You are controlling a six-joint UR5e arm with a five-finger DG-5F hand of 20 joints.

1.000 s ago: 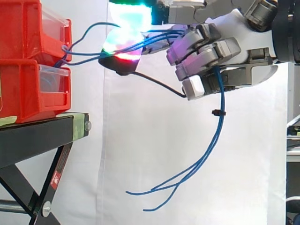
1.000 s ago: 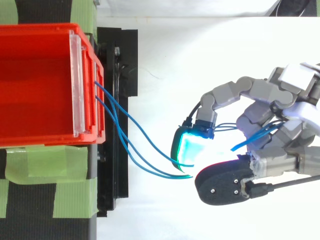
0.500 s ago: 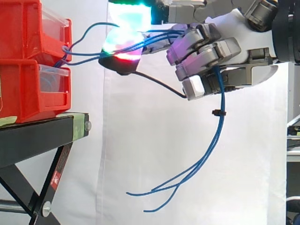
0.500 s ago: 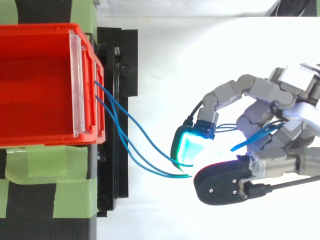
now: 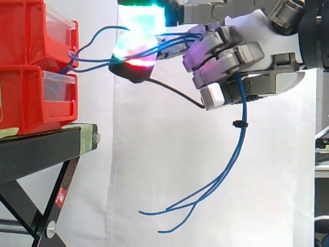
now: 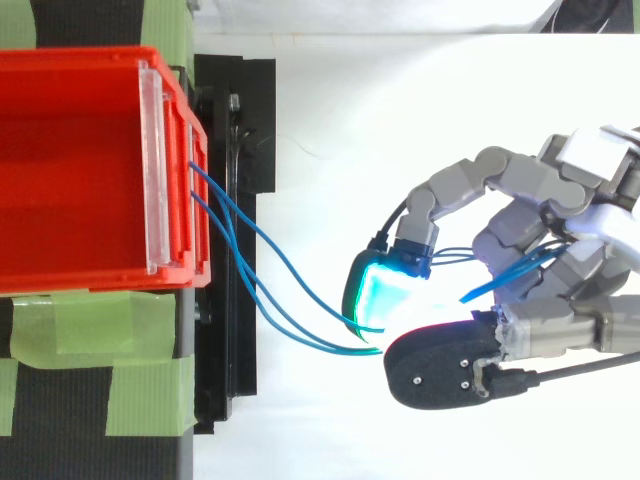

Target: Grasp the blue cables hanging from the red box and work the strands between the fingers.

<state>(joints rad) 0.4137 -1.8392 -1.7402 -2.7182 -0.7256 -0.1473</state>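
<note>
Thin blue cables (image 5: 95, 60) run out of the stacked red bins (image 5: 31, 67) at the left and stretch rightward into my hand (image 5: 241, 56). In the top view the cables (image 6: 265, 270) leave the bin front (image 6: 195, 200) and curve to the glowing pads. The hand (image 6: 545, 260) is curled round the strands: they pass between a glowing cyan fingertip (image 6: 380, 292) and the thumb pad, thread through the bent fingers, then drop below the palm as loose ends (image 5: 226, 170) that trail down and left.
The bins sit on a black stand (image 5: 46, 149) with green tape on its top (image 6: 90, 330). A white curtain hangs behind. Below and right of the stand there is open space where the cable ends dangle.
The thumb has crept slightly left in the top view; otherwise nothing has visibly moved.
</note>
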